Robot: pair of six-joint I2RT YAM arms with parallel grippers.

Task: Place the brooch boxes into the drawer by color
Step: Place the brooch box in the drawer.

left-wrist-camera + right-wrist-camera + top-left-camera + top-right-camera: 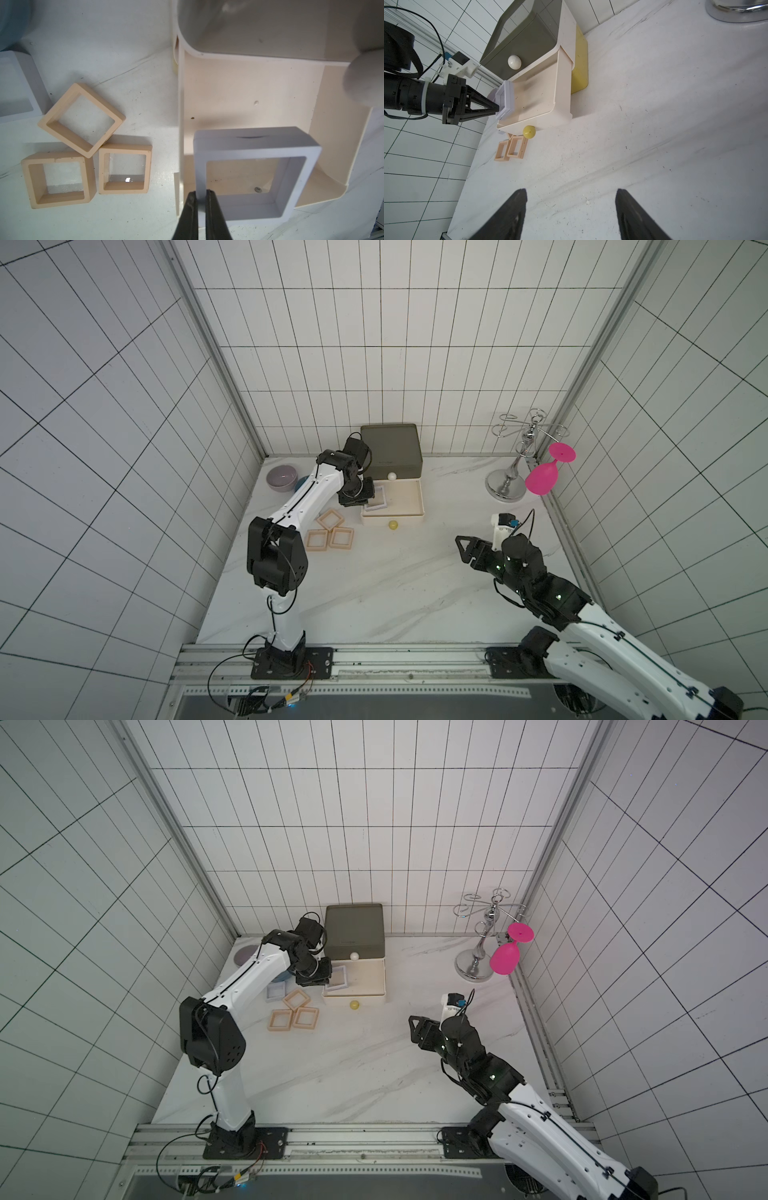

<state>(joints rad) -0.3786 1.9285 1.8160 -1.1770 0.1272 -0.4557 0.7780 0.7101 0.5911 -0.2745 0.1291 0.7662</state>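
**Sorting in progress, lavender stage.** The left gripper [200, 192] pinches one wall of a lavender-white box [249, 143], its jaws narrowed to that wall's thickness. It holds the box over the pulled-out middle drawer [239, 87] of the chest [390, 443], near the drawer's front corner on the left arm's side. The box hangs above the drawer floor and is not yet released. The floor around it looks bare, though what lies directly beneath the held box cannot be made out.

A second lavender-white box [276, 992] lies on the table just beside the chest, on the left arm's side. Three peach boxes sit near the chest, off the same front corner of the open drawer (one tilted [59, 104], its corner overlapping the other two [58, 154] [124, 148]).

No black box is in view, and the chest's dark top tier is closed. The yellow bottom tier is pushed in.

The right gripper [571, 190] hovers over the table well apart from the chest, jaws wide and holding nothing.

**Judged progress:** about midway. Left to do are releasing this box, stowing the second lavender-white one, and opening a tier for the three peach boxes.
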